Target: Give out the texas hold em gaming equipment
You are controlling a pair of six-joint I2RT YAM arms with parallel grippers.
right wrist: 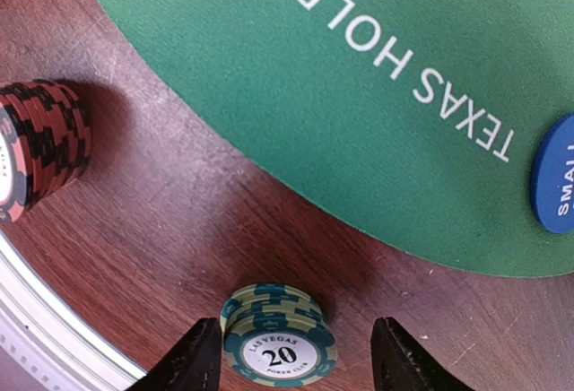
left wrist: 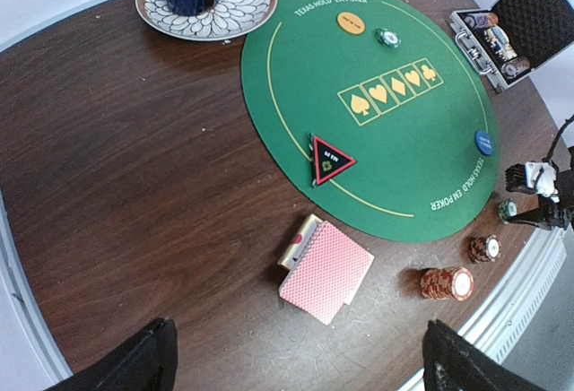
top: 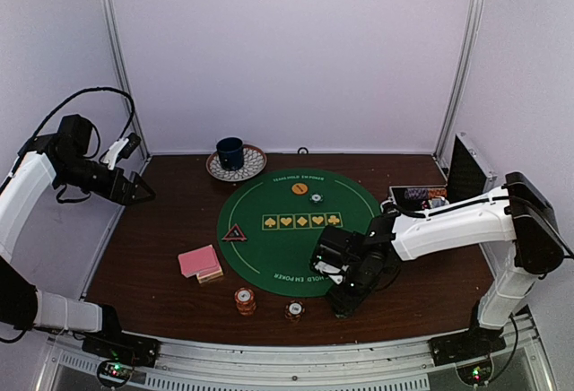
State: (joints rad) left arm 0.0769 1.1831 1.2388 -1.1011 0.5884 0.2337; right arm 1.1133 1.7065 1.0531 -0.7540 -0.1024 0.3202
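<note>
The right gripper [right wrist: 291,355] is low over the brown wooden table [right wrist: 161,230]. Its two fingers [right wrist: 193,364] stand apart, one on each side of a small stack of green striped poker chips [right wrist: 278,333] with a black "20" on top. The stack sits on the wood between the fingers. One finger looks very near its side and there is a gap at the other, so nothing is pinched. Just ahead of the fingers is the edge of the round green felt mat [right wrist: 359,95]. A blue round button [right wrist: 556,185] lies on it, off to one side. A stack of red striped chips [right wrist: 40,149] stands on the wood to the other side. The left gripper [top: 143,192] is up high and far from all this, its fingers spread wide with nothing between them. Below it lie the pink-backed playing cards [left wrist: 327,270] in a loose pile. Past them, on the mat's edge, is the small black triangle [left wrist: 330,160] with a red rim.
</note>
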